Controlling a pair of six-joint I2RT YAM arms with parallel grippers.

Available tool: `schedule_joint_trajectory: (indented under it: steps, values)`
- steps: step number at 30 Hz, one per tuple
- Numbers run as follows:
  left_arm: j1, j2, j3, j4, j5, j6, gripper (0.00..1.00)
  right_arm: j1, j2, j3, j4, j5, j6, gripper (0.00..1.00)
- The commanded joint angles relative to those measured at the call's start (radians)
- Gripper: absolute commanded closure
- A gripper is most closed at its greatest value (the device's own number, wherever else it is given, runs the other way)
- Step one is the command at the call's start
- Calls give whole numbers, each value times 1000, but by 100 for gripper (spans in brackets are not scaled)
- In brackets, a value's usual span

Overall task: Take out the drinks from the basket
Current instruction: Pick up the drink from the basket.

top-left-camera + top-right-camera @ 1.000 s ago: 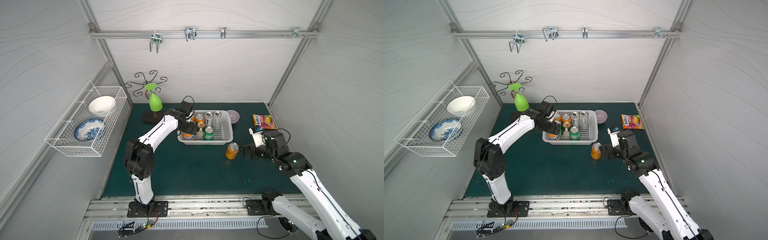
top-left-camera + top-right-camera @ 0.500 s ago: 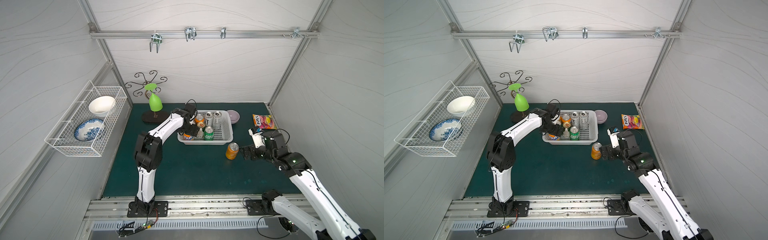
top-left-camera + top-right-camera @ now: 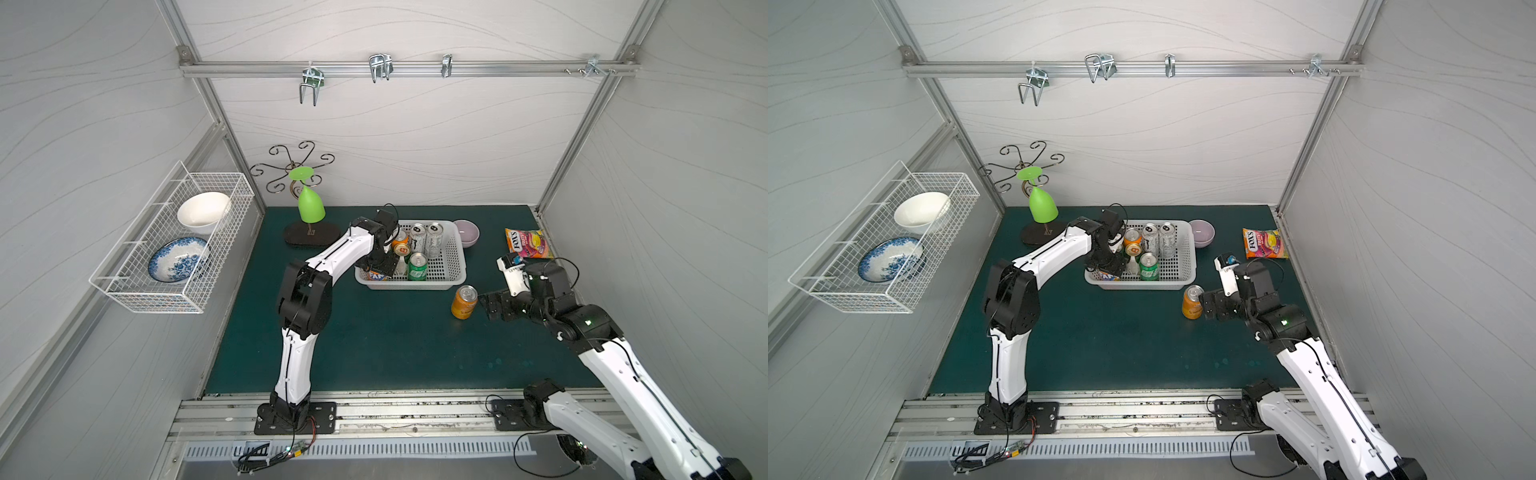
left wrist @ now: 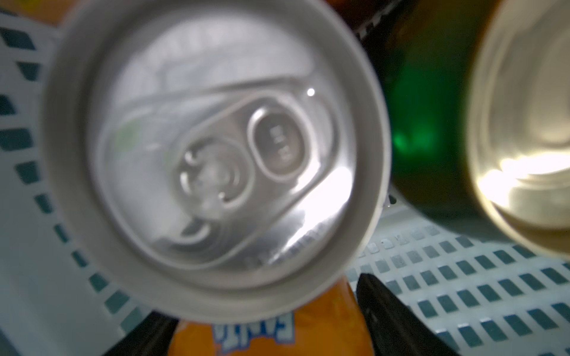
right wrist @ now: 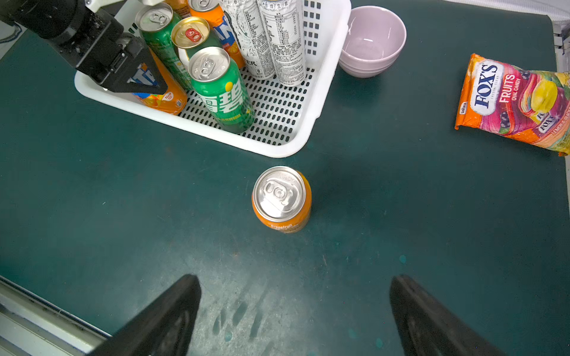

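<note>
Step in hand: the grasp of one drink inside the basket [image 5: 277, 149] is under way. Nothing is lifted yet.
Left gripper [image 3: 380, 268]: set down over the orange Fanta can [image 5: 162, 97], one finger on each side of its body, jaws narrow about it. Whether the can is firmly pinched cannot be told.
Fanta can: upright in the basket corner nearest the left arm, with a green can [image 5: 166, 52] just beside it.
Right gripper [image 5: 294, 279]: empty, jaws spread wide, well above the mat [image 5: 92, 200] near the orange can [image 5: 280, 198] standing outside the basket.
Progress: one drink is out; the rest are judged to be waiting inside.
Next move: the grip is to be made firm, then the can raised straight up, clear of rim and neighbours, before being carried to the mat.
</note>
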State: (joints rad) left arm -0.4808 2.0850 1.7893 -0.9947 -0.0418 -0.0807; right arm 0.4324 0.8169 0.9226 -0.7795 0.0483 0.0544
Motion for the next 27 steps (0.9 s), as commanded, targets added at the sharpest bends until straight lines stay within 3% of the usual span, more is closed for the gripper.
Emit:
schedule_joint_trajectory:
  steps: [1,11,27]
  values:
    - [-8,17,48,-25,-6,6,23,-4,4,4,1,-1,-5,1]
    - [-8,2,85,-57,8,20,36,-4,16,16,2,-2,-10,1]
    - [-8,-154,107,-111,42,45,39,-4,22,15,8,1,-13,1]
